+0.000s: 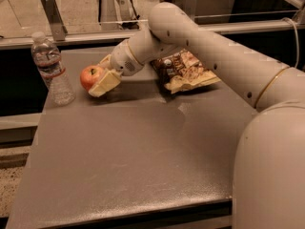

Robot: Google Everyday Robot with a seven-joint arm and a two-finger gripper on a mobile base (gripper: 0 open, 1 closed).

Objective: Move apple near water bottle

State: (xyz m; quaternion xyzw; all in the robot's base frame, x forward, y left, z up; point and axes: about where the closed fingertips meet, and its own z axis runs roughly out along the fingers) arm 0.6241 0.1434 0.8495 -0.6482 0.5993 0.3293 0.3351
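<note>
Narrow gap only — gripper point(98, 74) with apple point(89, 75) just beside water bottle point(51, 68); snack bag point(187, 70) behind arm point(214, 56).

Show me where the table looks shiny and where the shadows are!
Camera view: the light is dim and warm; a pale sheen lies on the table in front of the snack bag; dark shadow pools under that bag and beneath the gripper, whose jaws hold the apple close to the water bottle, not touching it.
</note>
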